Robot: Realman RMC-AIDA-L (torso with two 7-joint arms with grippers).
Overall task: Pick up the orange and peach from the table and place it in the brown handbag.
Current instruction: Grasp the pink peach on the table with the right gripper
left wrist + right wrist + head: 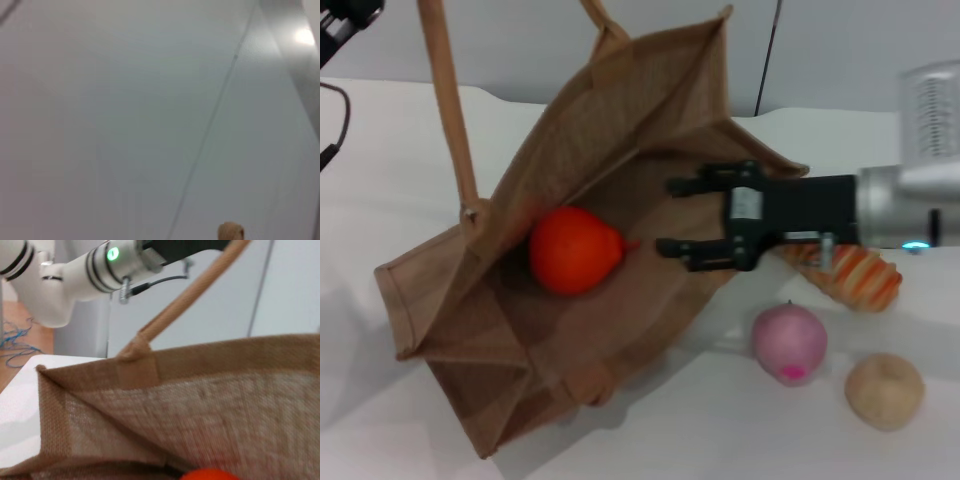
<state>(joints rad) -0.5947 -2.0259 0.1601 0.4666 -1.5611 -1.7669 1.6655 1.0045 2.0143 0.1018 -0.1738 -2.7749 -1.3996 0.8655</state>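
We are looking down on the large tan-brown woven jute handbag (pixel 620 180), which is lying open across the centre of the head view with its mouth facing the right of the frame. The bright orange-red smooth round fruit, the orange (pixel 574 250), is sitting inside the bag, left of centre, its small pointed tip aiming right.

The right gripper (pixel 672 217) is reaching in from the right edge of the frame, its black fingers spread wide and holding nothing. It is hovering at the bag's mouth, just right of the orange, with a clear gap between the fingertips and the fruit.

The pale pink matte round peach (pixel 789 342) is resting on the white table (pixel 380 160) in the lower right, outside the bag and below the gripper's arm, showing a darker magenta spot on its lower side. Just right of it is lying a beige-tan rough ball (pixel 884 390), and above the peach, partly under the arm, an orange-and-cream striped oblong item (pixel 855 275).

In the right wrist view we are seeing the bag's woven wall (pixel 200 405) up close, with a sliver of the orange (pixel 207 474) at the bottom edge.

The left gripper (pixel 348 18) is showing only as a dark part at the upper left corner, beside a long loop handle (pixel 450 110); we cannot tell how its fingers are standing.
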